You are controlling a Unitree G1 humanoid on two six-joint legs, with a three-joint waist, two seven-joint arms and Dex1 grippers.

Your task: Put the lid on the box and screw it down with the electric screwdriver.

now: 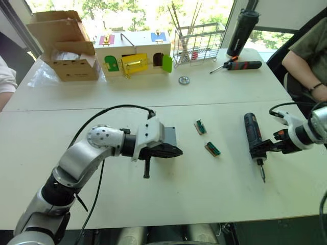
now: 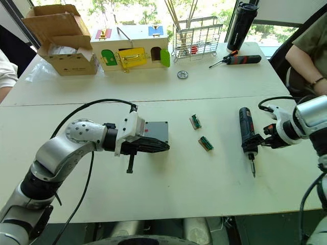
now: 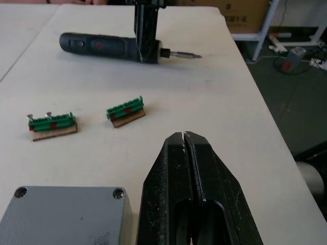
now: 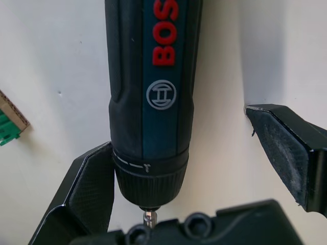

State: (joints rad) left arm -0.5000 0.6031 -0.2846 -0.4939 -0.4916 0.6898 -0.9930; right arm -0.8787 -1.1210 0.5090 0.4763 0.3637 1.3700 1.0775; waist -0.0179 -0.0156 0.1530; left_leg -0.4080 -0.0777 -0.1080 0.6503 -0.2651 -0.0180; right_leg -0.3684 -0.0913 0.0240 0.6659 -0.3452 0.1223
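On your table (image 2: 168, 168), the box (image 2: 156, 131) sits left, two connector blocks (image 2: 200, 132) between, the electric screwdriver (image 2: 246, 133) right.

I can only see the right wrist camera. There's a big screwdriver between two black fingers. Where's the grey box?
Observer: The box sits on the table to the robot's left of the electric screwdriver. Two green connector blocks lie between them.
Operator: Is the other hand holding it?
Observer: No. The left gripper is shut and empty, close beside the box.
Operator: Is the lid on?
Observer: The left wrist view shows a flat grey lid with corner holes on top, so it looks on.
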